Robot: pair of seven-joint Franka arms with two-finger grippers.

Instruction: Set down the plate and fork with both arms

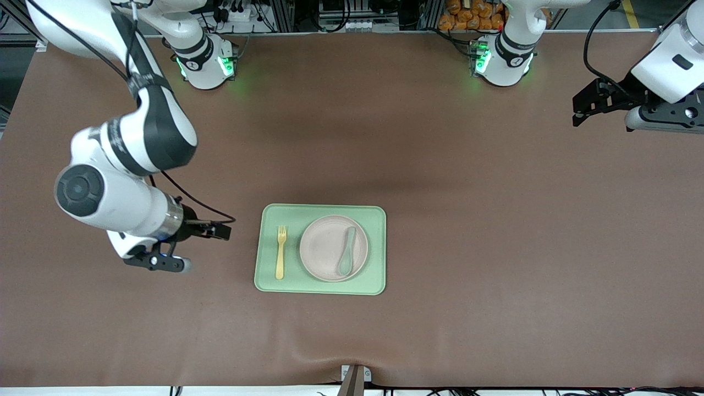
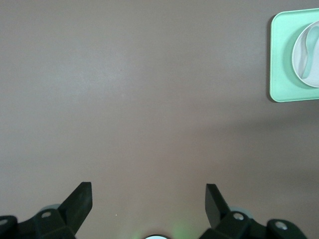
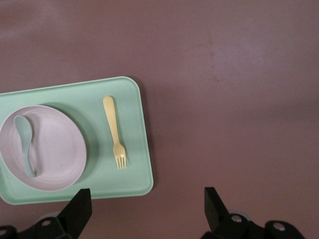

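The off-white plate lies in the pale green tray with a grey-green spoon on it. The yellow fork lies flat in the tray beside the plate, toward the right arm's end. My right gripper is open and empty, over the bare table just off the tray's edge by the fork. Its wrist view shows the gripper, fork, plate and tray. My left gripper waits open and empty over the table toward the left arm's end, apart from the tray; it also shows in its wrist view.
The tray sits in the middle of the brown table cloth. The two arm bases stand at the table's edge farthest from the front camera. A small bracket sits at the nearest edge.
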